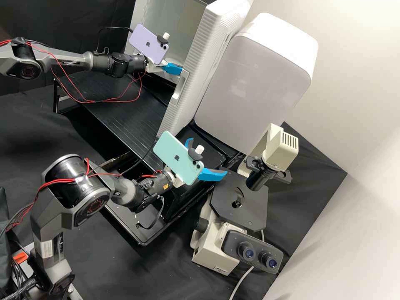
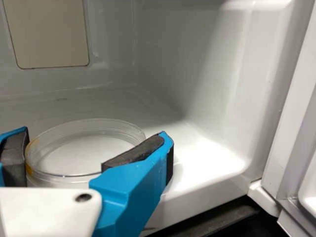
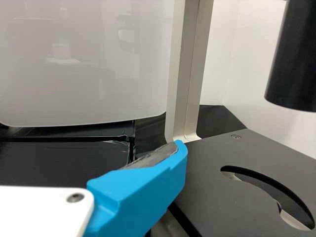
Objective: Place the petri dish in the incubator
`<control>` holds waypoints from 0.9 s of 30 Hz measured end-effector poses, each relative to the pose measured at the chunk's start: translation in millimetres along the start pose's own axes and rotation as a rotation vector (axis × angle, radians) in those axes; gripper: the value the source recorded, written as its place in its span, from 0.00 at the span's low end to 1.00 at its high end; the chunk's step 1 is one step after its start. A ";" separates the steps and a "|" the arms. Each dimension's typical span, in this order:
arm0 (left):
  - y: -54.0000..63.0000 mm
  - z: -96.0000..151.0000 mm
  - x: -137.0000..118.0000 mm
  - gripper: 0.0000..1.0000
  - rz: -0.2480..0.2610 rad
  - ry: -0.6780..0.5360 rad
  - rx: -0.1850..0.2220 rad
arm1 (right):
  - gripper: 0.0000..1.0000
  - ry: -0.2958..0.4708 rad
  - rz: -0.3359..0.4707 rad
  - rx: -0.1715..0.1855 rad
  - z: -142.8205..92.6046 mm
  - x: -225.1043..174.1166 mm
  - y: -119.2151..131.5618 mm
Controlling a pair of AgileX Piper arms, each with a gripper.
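- While your left gripper sits inside the incubator, its blue fingers' dark rubbery pads are clamped on either side of the petri dish.
- The dish, round, shallow and clear, rests on the smooth white moulded floor near its front edge.
- Your right gripper hangs with fingers apart at the edge of the matte black microscope stage.

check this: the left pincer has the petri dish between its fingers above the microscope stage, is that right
Not quite. The left pincer does have the petri dish between its fingers, but inside the white incubator, down at its floor, not above the microscope stage, which lies by the right arm. The left wrist view shows it.
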 end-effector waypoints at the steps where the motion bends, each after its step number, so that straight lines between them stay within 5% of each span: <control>1: 0.1 1.0 0.7 0.00 0.005 0.001 -0.001 | 1.00 0.000 0.000 0.000 0.0 0.0 0.0; 14: -4.6 0.4 8.2 0.00 0.017 0.014 0.002 | 1.00 0.000 0.000 0.000 0.0 0.0 0.0; 15: -7.3 -0.1 9.3 1.00 0.012 0.015 0.006 | 1.00 0.000 0.000 0.000 0.0 0.0 0.0; 27: -12.1 -0.9 11.3 1.00 0.006 0.018 0.013 | 1.00 0.000 0.000 0.000 0.0 0.0 0.0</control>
